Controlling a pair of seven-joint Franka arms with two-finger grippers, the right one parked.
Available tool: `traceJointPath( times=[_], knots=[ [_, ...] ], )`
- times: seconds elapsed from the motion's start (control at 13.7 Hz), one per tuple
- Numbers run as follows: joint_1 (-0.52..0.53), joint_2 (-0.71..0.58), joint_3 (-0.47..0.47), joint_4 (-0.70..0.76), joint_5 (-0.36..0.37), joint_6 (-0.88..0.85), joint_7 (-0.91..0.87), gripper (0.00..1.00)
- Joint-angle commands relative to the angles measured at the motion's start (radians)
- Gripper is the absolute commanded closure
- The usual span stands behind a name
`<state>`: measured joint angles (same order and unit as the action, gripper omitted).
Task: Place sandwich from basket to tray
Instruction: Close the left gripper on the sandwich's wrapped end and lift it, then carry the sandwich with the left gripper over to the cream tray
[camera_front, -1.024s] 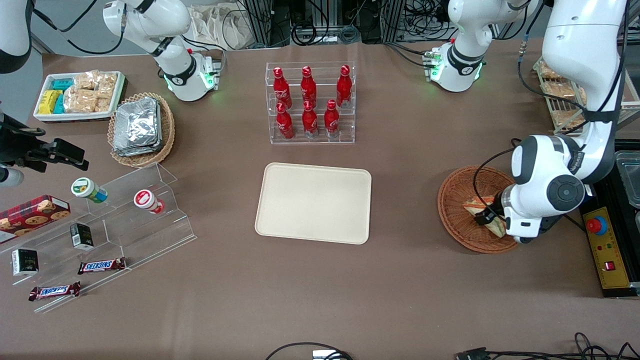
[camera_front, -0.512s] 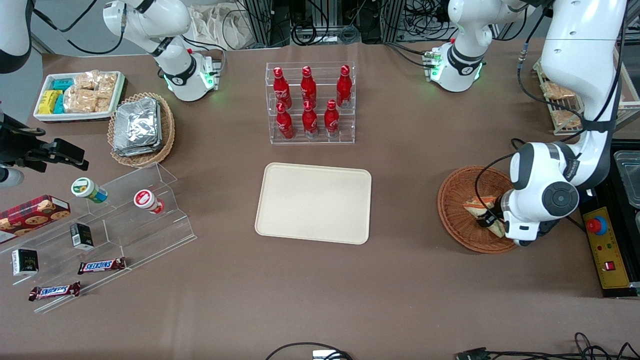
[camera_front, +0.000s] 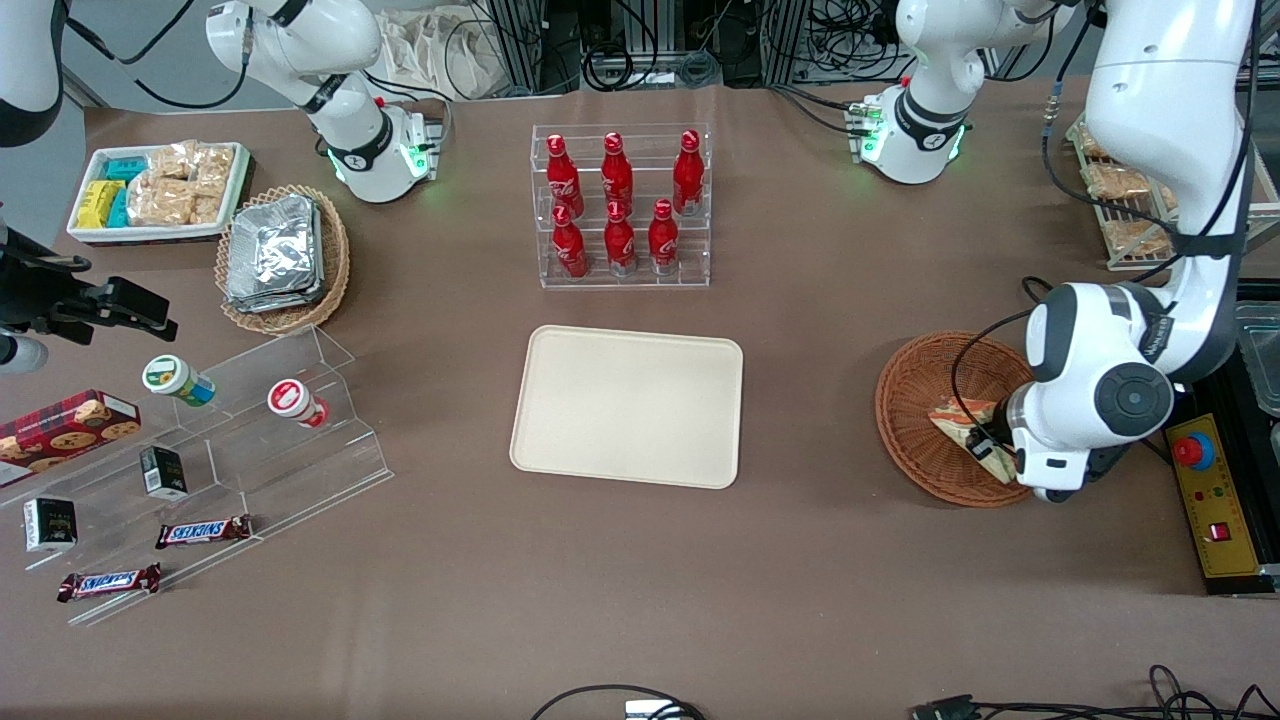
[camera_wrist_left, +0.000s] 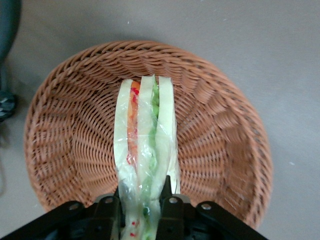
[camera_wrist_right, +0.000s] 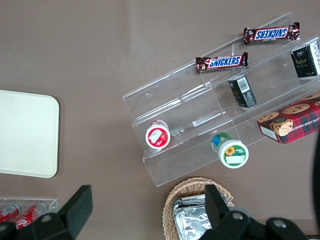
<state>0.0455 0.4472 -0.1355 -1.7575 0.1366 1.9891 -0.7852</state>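
Note:
The sandwich (camera_wrist_left: 145, 130), pale bread with orange and green filling in clear wrap, stands on its edge inside the orange-brown wicker basket (camera_wrist_left: 220, 140). My left gripper (camera_wrist_left: 142, 192) is shut on it, one black finger (camera_wrist_left: 170, 200) pressed against each bread face. In the front view the basket (camera_front: 912, 420) sits toward the working arm's end of the table. There the sandwich (camera_front: 953, 414) pokes out from under the gripper (camera_front: 985, 445) and the white wrist. The cream tray (camera_front: 628, 405) lies bare at the table's middle, well apart from the basket.
An acrylic rack of red bottles (camera_front: 620, 205) stands farther from the camera than the tray. A yellow control box with a red button (camera_front: 1205, 495) lies beside the basket. A tan basket of foil packets (camera_front: 282, 258), a snack tray (camera_front: 160, 190) and a stepped acrylic display (camera_front: 230, 440) sit toward the parked arm's end.
The wrist and forearm have shifted slightly over the basket, and the visible finger has drawn in against the sandwich. The sandwich stays in the basket.

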Motion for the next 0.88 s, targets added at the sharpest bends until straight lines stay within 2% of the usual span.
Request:
traceJointPath(
  times=[0.0,0.15,0.37,0.66,0.8],
  knots=[
    [-0.071,-0.001,-0.003,0.188,0.012,-0.215,-0.005,1.00],
    [-0.139,0.004,-0.004,0.277,0.006,-0.294,0.053,1.00],
    [-0.269,0.004,-0.010,0.300,-0.003,-0.303,0.268,1.00],
    [-0.422,0.089,-0.012,0.386,-0.115,-0.280,0.282,1.00],
    [-0.507,0.149,-0.012,0.420,-0.121,-0.232,0.278,1.00]
  ],
)
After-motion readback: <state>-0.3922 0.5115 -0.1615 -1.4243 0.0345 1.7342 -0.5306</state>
